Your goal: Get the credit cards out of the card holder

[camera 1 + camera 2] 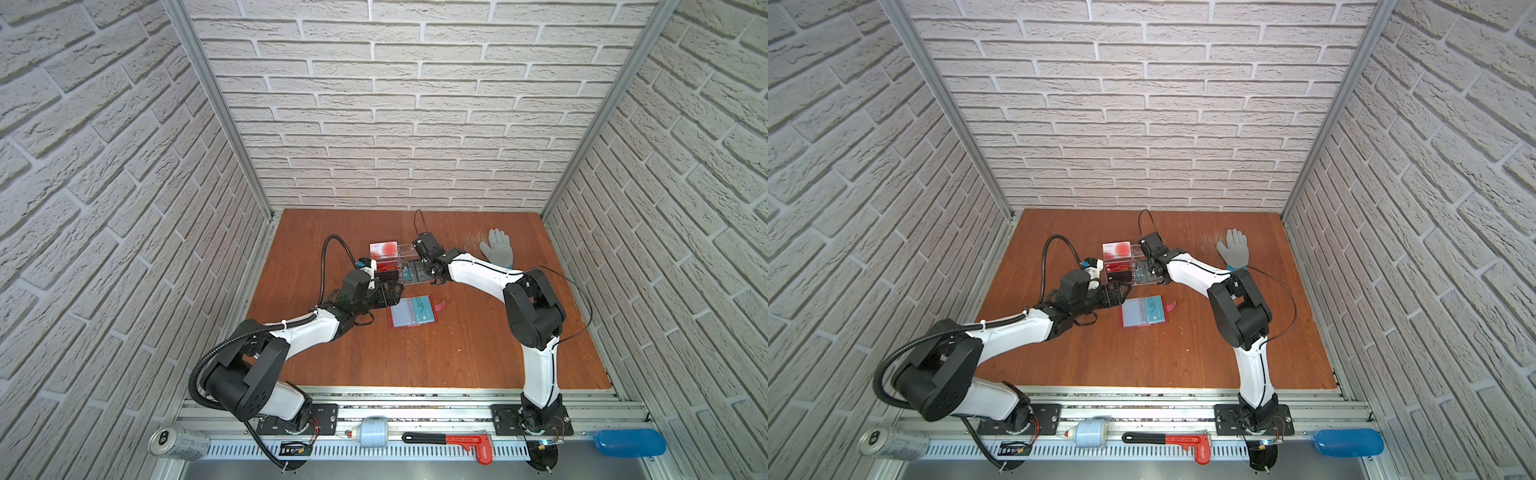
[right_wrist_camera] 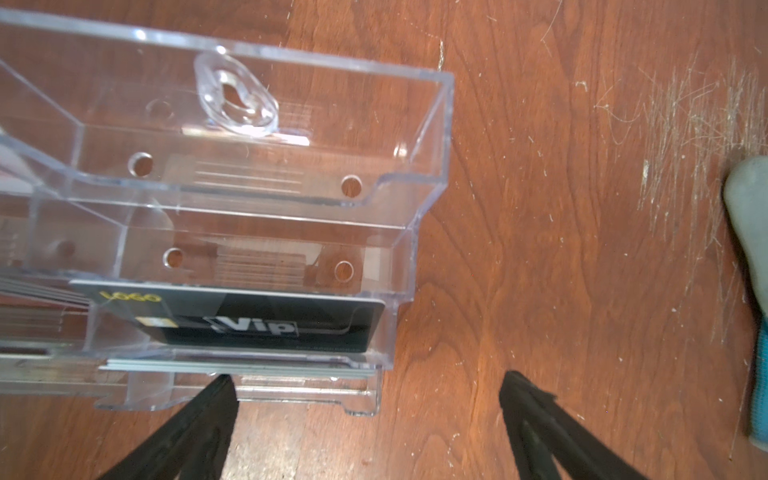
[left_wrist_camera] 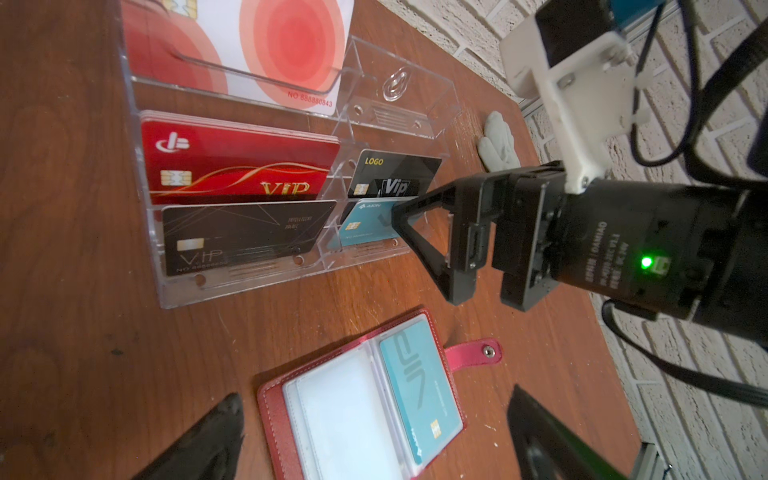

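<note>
The left gripper [image 1: 395,291] and right gripper [image 2: 365,380] were spread wide, nothing gripped; the right was parked at the front slot of the clear stand [image 3: 232,291]. The card holder [image 3: 270,399] was laid open beside the stand, credit card [image 3: 419,386] tucked inside.

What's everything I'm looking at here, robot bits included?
wallet: one, red, open at table centre
card: one, teal, inside the wallet
stand: one, clear, behind the wallet
VIP cards: several, red, black, white, teal, in the stand
glove: one, grey, table's far right
table: one, brown wood
can: one, silver, front rail, left end
canister: one, pale blue, front rail
wrench: one, red and black, front rail
container: one, blue, front rail, right end
left gripper: one, black, open, beside the wallet
right gripper: one, black, open, at the stand
</note>
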Tool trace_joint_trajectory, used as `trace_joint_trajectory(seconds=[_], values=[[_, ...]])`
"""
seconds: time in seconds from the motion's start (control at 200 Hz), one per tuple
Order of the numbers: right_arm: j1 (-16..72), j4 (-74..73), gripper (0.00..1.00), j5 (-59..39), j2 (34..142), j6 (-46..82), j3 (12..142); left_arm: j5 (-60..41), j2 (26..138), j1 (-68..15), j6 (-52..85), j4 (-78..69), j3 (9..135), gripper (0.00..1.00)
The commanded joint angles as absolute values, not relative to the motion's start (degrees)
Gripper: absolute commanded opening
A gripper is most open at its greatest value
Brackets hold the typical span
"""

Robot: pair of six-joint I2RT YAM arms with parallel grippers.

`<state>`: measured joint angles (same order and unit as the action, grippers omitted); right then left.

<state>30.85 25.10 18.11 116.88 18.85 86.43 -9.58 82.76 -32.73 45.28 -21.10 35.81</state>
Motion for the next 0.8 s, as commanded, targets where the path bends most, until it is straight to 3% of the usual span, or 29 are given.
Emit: trace_joint_trajectory(seconds=[0.0,0.44,0.795], values=[[30.8,24.6,1.0,17.8,114.7,19.1,85.5,-10.3,81.9,-32.3,45.4,-23.7,35.2,0.98],[31.2,25.1,1.0,11.8,98.3,20.5,70.0,-14.0,84.9,-32.3,49.0,-27.4,35.1,0.98],[31.0,20.3,1.0,5.4,91.6,21.7,57.6,-17.9,90.5,-33.9,53.8,-32.5,35.6,0.98]])
